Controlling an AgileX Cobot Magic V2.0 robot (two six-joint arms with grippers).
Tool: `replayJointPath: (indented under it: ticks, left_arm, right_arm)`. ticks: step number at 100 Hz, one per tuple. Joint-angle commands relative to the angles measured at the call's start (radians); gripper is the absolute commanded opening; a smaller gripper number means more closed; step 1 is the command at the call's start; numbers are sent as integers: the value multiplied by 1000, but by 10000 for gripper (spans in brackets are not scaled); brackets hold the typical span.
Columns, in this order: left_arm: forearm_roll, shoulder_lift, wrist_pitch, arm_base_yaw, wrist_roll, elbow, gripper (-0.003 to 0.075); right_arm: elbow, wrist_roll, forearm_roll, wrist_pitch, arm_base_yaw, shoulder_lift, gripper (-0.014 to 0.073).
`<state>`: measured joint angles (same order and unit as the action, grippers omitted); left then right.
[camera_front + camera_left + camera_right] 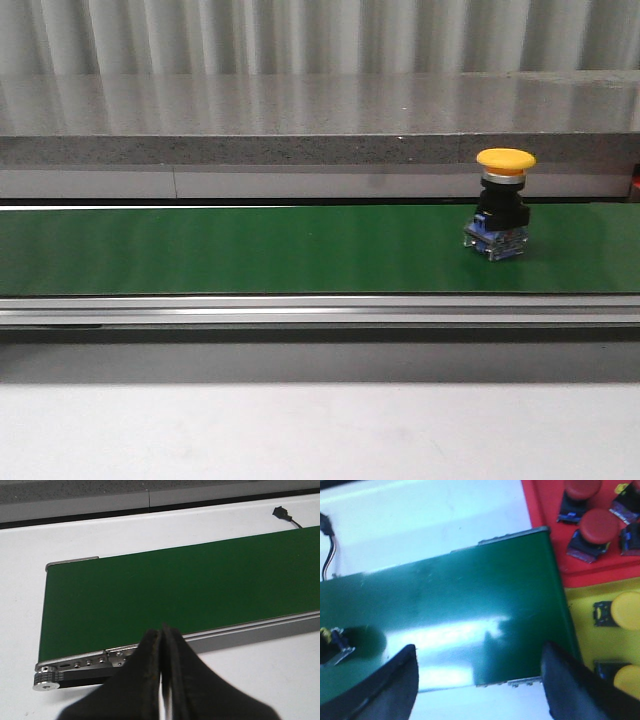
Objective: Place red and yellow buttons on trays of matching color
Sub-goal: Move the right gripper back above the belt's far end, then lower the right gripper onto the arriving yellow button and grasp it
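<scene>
A yellow button stands upright on the green conveyor belt, toward its right end, mushroom cap on top, black body and blue base beneath. Past the belt's end lies the red tray, holding red buttons standing upright. Just beside it, the yellow tray carries yellow buttons, also standing upright.

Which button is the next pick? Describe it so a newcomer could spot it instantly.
Find the long green conveyor belt crossing the front view. Toward its right end one pushbutton stands upright, alone on the belt. Its yellow mushroom cap over a black body and a clear bluish base sets it apart.
</scene>
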<state>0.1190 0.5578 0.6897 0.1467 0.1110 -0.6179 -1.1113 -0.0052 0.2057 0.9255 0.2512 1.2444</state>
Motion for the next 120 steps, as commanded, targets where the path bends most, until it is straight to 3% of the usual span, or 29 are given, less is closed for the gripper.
replayJointPath:
  ticks: [1, 23, 61, 95, 120]
  left_arm:
    - [8, 2, -67, 6, 2, -27, -20]
    - [8, 2, -67, 6, 2, -27, -20]
    - [8, 2, -67, 6, 2, -27, -20]
    - [8, 2, -67, 6, 2, -27, -20]
    - [8, 2, -67, 6, 2, -27, -20]
  right_arm:
    - [-24, -13, 6, 12, -40, -31, 519]
    - [-24, -25, 6, 89, -153, -30, 519]
    - [-24, -146, 6, 83, -297, -25, 519]
    - [-34, -197, 6, 67, -305, 100, 519]
    - [-35, -209, 7, -87, -305, 213, 519]
